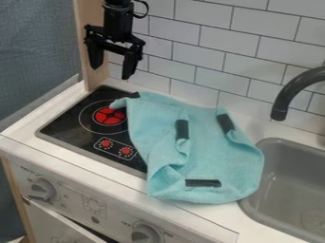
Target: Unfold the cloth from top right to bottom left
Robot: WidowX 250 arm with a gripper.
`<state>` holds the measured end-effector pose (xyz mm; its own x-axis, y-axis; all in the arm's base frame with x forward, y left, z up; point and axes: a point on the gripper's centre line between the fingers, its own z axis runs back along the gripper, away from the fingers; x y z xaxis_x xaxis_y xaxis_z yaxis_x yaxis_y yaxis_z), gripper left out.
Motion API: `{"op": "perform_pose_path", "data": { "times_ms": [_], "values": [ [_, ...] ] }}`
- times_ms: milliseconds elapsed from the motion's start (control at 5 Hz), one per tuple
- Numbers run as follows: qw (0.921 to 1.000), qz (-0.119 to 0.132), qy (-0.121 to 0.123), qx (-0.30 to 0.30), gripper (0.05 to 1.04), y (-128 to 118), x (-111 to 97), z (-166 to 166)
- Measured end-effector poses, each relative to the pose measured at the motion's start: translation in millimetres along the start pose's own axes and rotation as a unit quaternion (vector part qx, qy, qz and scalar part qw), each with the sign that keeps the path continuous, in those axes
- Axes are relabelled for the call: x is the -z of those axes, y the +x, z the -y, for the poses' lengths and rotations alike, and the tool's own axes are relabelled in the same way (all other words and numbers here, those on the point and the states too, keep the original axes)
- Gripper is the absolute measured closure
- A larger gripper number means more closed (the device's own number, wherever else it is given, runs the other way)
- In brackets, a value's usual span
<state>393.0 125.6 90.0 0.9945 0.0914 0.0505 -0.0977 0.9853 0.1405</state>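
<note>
The gripper (113, 71) hangs open in the upper left, above the back of the stove and clear of the cloth, with nothing between its fingers. A light blue cloth (219, 154) lies rumpled across the right part of the stove and the white counter, its right side reaching the sink's edge. Dark strips mark it near the top left corner, the middle, the upper right and the lower edge. Raised folds run by the middle and upper right strips, and the lower left part is bunched.
The black stove top (70, 121) with red burner marks is left of the cloth. A grey sink (270, 147) and dark faucet (295, 90) stand right. White tiled wall (196, 42) rises behind; a wooden post (94, 80) is beside the gripper.
</note>
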Motion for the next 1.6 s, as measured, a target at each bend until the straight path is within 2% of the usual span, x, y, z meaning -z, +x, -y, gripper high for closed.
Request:
{"op": "perform_pose_path", "data": {
  "times_ms": [200, 400, 600, 800, 1000, 1200, 1400, 1600],
  "values": [
    [0.9997, -0.024, -0.004, 0.002, 0.083, -5.7, 17.3, 5.2],
    [0.9993, -0.036, -0.003, 0.009, 0.083, -12.5, 29.3, 19.3],
    [0.9987, -0.041, -0.017, 0.024, 0.084, -14.9, 30.6, 46.6],
    [0.9990, -0.020, -0.019, 0.036, 0.083, -15.3, 15.6, 65.8],
    [0.9985, -0.012, -0.013, 0.052, 0.083, -14.7, 8.4, 89.3],
    [0.9976, -0.013, -0.025, 0.063, 0.083, -10.3, 2.0, 112.8],
    [0.9960, -0.035, -0.009, 0.082, 0.083, -5.8, 16.7, 131.3],
    [0.9963, -0.051, 0.004, 0.068, 0.083, -6.9, 29.9, 138.6]
  ]
}}
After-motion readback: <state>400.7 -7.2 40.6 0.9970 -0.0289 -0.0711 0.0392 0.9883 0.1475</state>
